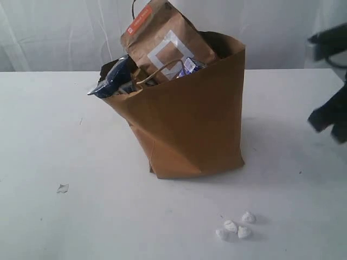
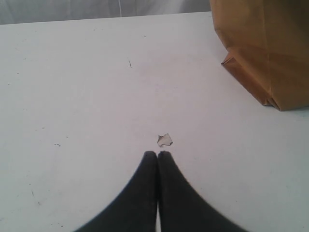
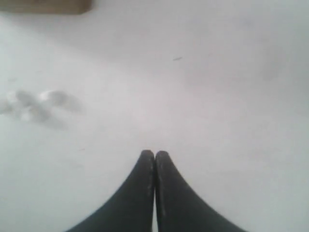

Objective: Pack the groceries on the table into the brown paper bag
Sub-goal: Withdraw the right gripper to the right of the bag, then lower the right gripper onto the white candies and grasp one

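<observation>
The brown paper bag point(image 1: 190, 119) stands upright in the middle of the white table point(image 1: 54, 130), leaning a little. The kraft pouch with orange strip point(image 1: 165, 38) sticks out of its top. Beside it the long printed packet point(image 1: 111, 79) hangs over the bag's left rim. A small blue-white item point(image 1: 190, 66) peeks out behind the cord handle. Jars and yellow bottle are hidden. My left gripper point(image 2: 158, 153) is shut and empty above the table, the bag's base point(image 2: 265, 53) off to one side. My right gripper point(image 3: 154, 152) is shut and empty; its arm point(image 1: 331, 116) shows blurred at the right edge.
A small clear scrap point(image 1: 63, 188) lies on the table left of the bag, seen just ahead of the left fingertips as the scrap point(image 2: 165, 140). Several white crumpled lumps point(image 1: 236, 226) lie in front of the bag, blurred in the right wrist view as lumps point(image 3: 36, 106).
</observation>
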